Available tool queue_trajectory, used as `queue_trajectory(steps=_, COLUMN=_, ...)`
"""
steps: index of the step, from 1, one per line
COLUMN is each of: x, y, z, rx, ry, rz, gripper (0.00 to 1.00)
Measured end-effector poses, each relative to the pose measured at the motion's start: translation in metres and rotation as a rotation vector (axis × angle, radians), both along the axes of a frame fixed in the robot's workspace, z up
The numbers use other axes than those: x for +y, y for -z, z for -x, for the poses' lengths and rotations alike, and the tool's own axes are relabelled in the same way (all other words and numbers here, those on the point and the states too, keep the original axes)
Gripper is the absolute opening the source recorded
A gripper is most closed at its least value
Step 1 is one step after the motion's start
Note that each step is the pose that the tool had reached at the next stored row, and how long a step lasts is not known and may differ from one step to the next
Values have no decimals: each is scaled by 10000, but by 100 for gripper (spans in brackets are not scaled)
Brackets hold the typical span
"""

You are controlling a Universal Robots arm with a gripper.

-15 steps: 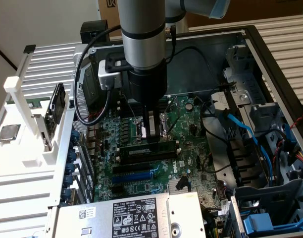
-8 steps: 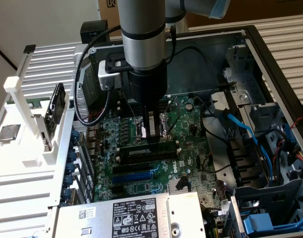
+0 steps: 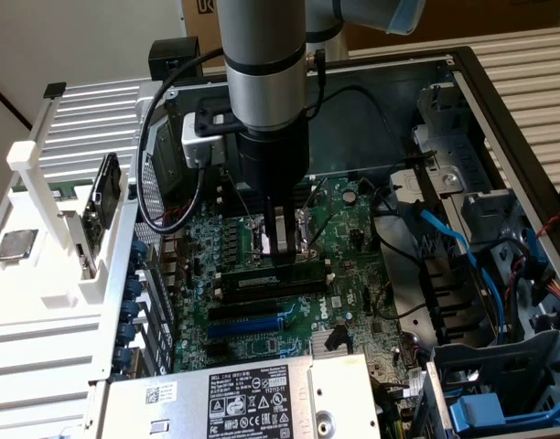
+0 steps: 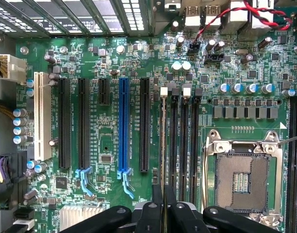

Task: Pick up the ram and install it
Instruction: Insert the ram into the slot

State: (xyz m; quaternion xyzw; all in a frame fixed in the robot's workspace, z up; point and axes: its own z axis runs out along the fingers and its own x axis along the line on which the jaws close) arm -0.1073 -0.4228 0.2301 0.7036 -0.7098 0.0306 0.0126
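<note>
At the centre of the exterior view, the claw point(image 3: 282, 245) is pinched narrowly on the ram point(image 3: 262, 272) — fingers straight down. The ram stands on edge along the black slots point(image 3: 266, 291) of the green board point(image 3: 262, 343).

The ram point(image 4: 163, 145) stands on edge between the pincer's point(image 4: 163, 208) fingertips, along the memory slot farthest from the processor socket point(image 4: 243, 179). The other memory slots point(image 4: 193, 141) lie between pincer and socket. On the pincer's opposite side run the expansion slots point(image 4: 123, 126), with the power supply point(image 3: 234, 398) beyond them. Well apart, outside the case point(image 3: 381, 73), a processor chip point(image 3: 15, 245) lies on a rack point(image 3: 42, 302).
</note>
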Motion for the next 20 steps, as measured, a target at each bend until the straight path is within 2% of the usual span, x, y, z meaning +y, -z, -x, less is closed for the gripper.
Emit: queue_trajectory(steps=20, x=2, y=45, z=0, rx=0, ry=0, rz=0, gripper=13)
